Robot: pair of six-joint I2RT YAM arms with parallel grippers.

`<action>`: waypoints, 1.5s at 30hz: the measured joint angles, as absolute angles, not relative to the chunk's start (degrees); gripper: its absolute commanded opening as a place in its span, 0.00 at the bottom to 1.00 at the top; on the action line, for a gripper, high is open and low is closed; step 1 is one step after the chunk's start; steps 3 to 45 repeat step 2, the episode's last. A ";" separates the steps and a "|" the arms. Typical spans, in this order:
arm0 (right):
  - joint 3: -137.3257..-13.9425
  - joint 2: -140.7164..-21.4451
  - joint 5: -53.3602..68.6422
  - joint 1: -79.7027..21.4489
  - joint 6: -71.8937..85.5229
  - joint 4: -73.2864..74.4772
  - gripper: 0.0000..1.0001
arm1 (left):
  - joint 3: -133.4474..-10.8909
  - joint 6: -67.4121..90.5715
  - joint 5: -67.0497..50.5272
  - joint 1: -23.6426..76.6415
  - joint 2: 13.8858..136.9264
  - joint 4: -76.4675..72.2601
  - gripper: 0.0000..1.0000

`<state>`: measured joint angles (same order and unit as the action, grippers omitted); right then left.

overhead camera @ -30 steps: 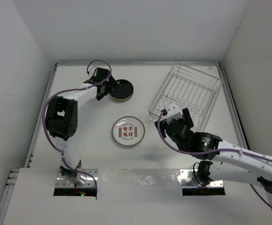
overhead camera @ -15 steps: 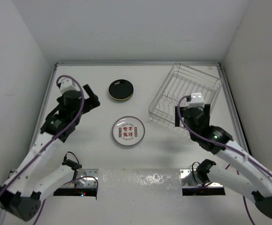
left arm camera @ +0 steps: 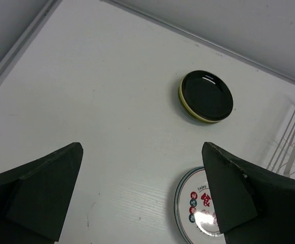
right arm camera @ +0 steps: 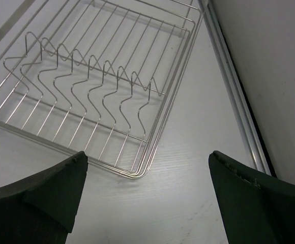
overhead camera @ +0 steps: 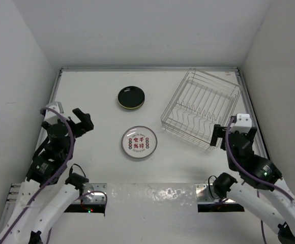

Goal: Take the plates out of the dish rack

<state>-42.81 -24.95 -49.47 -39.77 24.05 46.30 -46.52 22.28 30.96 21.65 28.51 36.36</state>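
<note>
The dish rack [overhead camera: 201, 108] stands at the back right, and no plates show in it. A black plate [overhead camera: 131, 97] lies on a small stack with a lime rim at the back centre. A white plate with red marks [overhead camera: 139, 142] lies flat mid-table. My left gripper [overhead camera: 83, 122] is open and empty at the left, apart from both plates. In the left wrist view, the black plate [left arm camera: 206, 96] lies far ahead of the left gripper [left arm camera: 141, 173], and the white plate [left arm camera: 196, 203] is partly behind the right finger. My right gripper [overhead camera: 219, 137] is open and empty by the rack's near right corner. The right wrist view shows the right gripper [right arm camera: 147, 170] and the rack [right arm camera: 96, 86].
White walls enclose the table on three sides. A raised metal rail [right arm camera: 236, 96] runs along the right edge beside the rack. The arm bases sit on metal plates [overhead camera: 84, 195] at the near edge.
Both arms have drawn back toward the near edge. The left gripper moved away from the black plate stack to the left side. The right gripper moved from the rack's near left to its near right corner.
</note>
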 measured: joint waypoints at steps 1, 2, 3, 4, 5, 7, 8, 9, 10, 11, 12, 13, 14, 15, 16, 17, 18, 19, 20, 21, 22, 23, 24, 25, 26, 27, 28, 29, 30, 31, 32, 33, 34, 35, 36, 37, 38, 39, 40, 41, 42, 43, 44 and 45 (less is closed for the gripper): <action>-42.68 -24.88 -49.52 -39.77 24.05 46.78 0.99 | -46.52 22.28 31.05 21.65 28.51 36.21 1.00; -42.41 -24.97 -49.52 -39.77 24.05 47.07 0.99 | -46.50 22.26 31.05 21.65 28.64 36.16 1.00; -42.41 -24.97 -49.52 -39.77 24.05 47.07 0.99 | -46.50 22.26 31.05 21.65 28.64 36.16 1.00; -42.41 -24.97 -49.52 -39.77 24.05 47.07 0.99 | -46.50 22.26 31.05 21.65 28.64 36.16 1.00; -42.41 -24.97 -49.52 -39.77 24.05 47.07 0.99 | -46.50 22.26 31.05 21.65 28.64 36.16 1.00; -42.41 -24.97 -49.52 -39.77 24.05 47.07 0.99 | -46.50 22.26 31.05 21.65 28.64 36.16 1.00; -42.41 -24.97 -49.52 -39.77 24.05 47.07 0.99 | -46.50 22.26 31.05 21.65 28.64 36.16 1.00; -42.41 -24.97 -49.52 -39.77 24.05 47.07 0.99 | -46.50 22.26 31.05 21.65 28.64 36.16 1.00; -42.41 -24.97 -49.52 -39.77 24.05 47.07 0.99 | -46.50 22.26 31.05 21.65 28.64 36.16 1.00; -42.41 -24.97 -49.52 -39.77 24.05 47.07 0.99 | -46.50 22.26 31.05 21.65 28.64 36.16 1.00; -42.41 -24.97 -49.52 -39.77 24.05 47.07 0.99 | -46.50 22.26 31.05 21.65 28.64 36.16 1.00; -42.41 -24.97 -49.52 -39.77 24.05 47.07 0.99 | -46.50 22.26 31.05 21.65 28.64 36.16 1.00; -42.41 -24.97 -49.52 -39.77 24.05 47.07 0.99 | -46.50 22.26 31.05 21.65 28.64 36.16 1.00; -42.41 -24.97 -49.52 -39.77 24.05 47.07 0.99 | -46.50 22.26 31.05 21.65 28.64 36.16 1.00; -42.41 -24.97 -49.52 -39.77 24.05 47.07 0.99 | -46.50 22.26 31.05 21.65 28.64 36.16 1.00; -42.41 -24.97 -49.52 -39.77 24.05 47.07 0.99 | -46.50 22.26 31.05 21.65 28.64 36.16 1.00; -42.41 -24.97 -49.52 -39.77 24.05 47.07 0.99 | -46.50 22.26 31.05 21.65 28.64 36.16 1.00; -42.41 -24.97 -49.52 -39.77 24.05 47.07 0.99 | -46.50 22.26 31.05 21.65 28.64 36.16 1.00; -42.41 -24.97 -49.52 -39.77 24.05 47.07 0.99 | -46.50 22.26 31.05 21.65 28.64 36.16 1.00; -42.41 -24.97 -49.52 -39.77 24.05 47.07 0.99 | -46.50 22.26 31.05 21.65 28.64 36.16 1.00; -42.41 -24.97 -49.52 -39.77 24.05 47.07 0.99 | -46.50 22.26 31.05 21.65 28.64 36.16 1.00; -42.41 -24.97 -49.52 -39.77 24.05 47.07 0.99 | -46.50 22.26 31.05 21.65 28.64 36.16 1.00; -42.41 -24.97 -49.52 -39.77 24.05 47.07 0.99 | -46.50 22.26 31.05 21.65 28.64 36.16 1.00; -42.41 -24.97 -49.52 -39.77 24.05 47.07 0.99 | -46.50 22.26 31.05 21.65 28.64 36.16 1.00; -42.41 -24.97 -49.52 -39.77 24.05 47.07 0.99 | -46.50 22.26 31.05 21.65 28.64 36.16 1.00; -42.41 -24.97 -49.52 -39.77 24.05 47.07 0.99 | -46.50 22.26 31.05 21.65 28.64 36.16 1.00; -42.41 -24.97 -49.52 -39.77 24.05 47.07 0.99 | -46.50 22.26 31.05 21.65 28.64 36.16 1.00; -42.41 -24.97 -49.52 -39.77 24.05 47.07 0.99 | -46.50 22.26 31.05 21.65 28.64 36.16 1.00; -42.41 -24.97 -49.52 -39.77 24.05 47.07 0.99 | -46.50 22.26 31.05 21.65 28.64 36.16 1.00; -42.41 -24.97 -49.52 -39.77 24.05 47.07 0.99 | -46.50 22.26 31.05 21.65 28.64 36.16 1.00; -42.41 -24.97 -49.52 -39.77 24.05 47.07 0.99 | -46.50 22.26 31.05 21.65 28.64 36.16 1.00; -42.41 -24.97 -49.52 -39.77 24.05 47.07 0.99 | -46.50 22.26 31.05 21.65 28.64 36.16 1.00; -42.41 -24.97 -49.52 -39.77 24.05 47.07 0.99 | -46.50 22.26 31.05 21.65 28.64 36.16 1.00; -42.41 -24.97 -49.52 -39.77 24.05 47.07 0.99 | -46.50 22.26 31.05 21.65 28.64 36.16 1.00; -42.41 -24.97 -49.52 -39.77 24.05 47.07 0.99 | -46.50 22.26 31.05 21.65 28.64 36.16 1.00; -42.41 -24.97 -49.52 -39.77 24.05 47.07 0.99 | -46.50 22.26 31.05 21.65 28.64 36.16 1.00; -42.41 -24.97 -49.52 -39.77 24.05 47.07 0.99 | -46.50 22.26 31.05 21.65 28.64 36.16 1.00; -42.41 -24.97 -49.52 -39.77 24.05 47.07 0.99 | -46.50 22.26 31.05 21.65 28.64 36.16 1.00; -42.41 -24.97 -49.52 -39.77 24.05 47.07 0.99 | -46.50 22.26 31.05 21.65 28.64 36.16 1.00; -42.41 -24.97 -49.52 -39.77 24.05 47.07 0.99 | -46.50 22.26 31.05 21.65 28.64 36.16 1.00; -42.41 -24.97 -49.52 -39.77 24.05 47.07 0.99 | -46.50 22.26 31.05 21.65 28.64 36.16 1.00; -42.41 -24.97 -49.52 -39.77 24.05 47.07 0.99 | -46.50 22.26 31.05 21.65 28.64 36.16 1.00; -42.41 -24.97 -49.52 -39.77 24.05 47.07 0.99 | -46.50 22.26 31.05 21.65 28.64 36.16 1.00; -42.41 -24.97 -49.52 -39.77 24.05 47.07 0.99 | -46.50 22.26 31.05 21.65 28.64 36.16 1.00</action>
